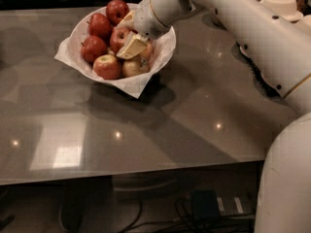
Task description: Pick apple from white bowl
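Currently, gripper (127, 37): down inside the white bowl (164, 52), among its apples (107, 66).
Grip state: partly open; cannot tell whether closing or holding.
Apples: heaped within the white bowl.
Table (194, 110): directly beneath the white bowl.

Kitchen-like, grey counter (194, 125), white bowl (165, 50) under jaws

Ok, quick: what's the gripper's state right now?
The gripper: down in the white bowl among the apples; it is partly open; whether it is closing or holding one cannot be told.
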Controlling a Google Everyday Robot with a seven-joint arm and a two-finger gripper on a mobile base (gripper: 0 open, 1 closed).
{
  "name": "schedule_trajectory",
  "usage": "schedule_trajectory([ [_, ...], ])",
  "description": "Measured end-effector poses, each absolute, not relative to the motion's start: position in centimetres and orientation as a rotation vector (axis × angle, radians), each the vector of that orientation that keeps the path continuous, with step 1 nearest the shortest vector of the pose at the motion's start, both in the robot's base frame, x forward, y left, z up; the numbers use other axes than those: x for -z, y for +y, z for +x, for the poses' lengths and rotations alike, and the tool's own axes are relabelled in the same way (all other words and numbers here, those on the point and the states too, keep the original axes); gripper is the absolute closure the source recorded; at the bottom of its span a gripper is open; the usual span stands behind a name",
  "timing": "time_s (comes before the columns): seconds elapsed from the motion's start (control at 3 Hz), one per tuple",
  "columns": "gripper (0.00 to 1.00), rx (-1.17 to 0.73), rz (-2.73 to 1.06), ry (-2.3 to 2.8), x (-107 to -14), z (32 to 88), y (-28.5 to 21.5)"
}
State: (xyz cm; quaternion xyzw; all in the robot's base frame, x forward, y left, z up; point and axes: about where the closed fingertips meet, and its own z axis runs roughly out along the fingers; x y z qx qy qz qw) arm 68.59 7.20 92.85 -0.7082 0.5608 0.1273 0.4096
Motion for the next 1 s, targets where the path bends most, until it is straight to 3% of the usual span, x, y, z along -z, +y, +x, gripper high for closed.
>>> schedule_trajectory([
  [0.67, 0.98, -0.281, -1.827, 1.404, -94.5, 68.1, 6.8],
  [1.0, 1.0, -0.253, -1.85, 1.394, -95.9, 67.7, 6.3],
])
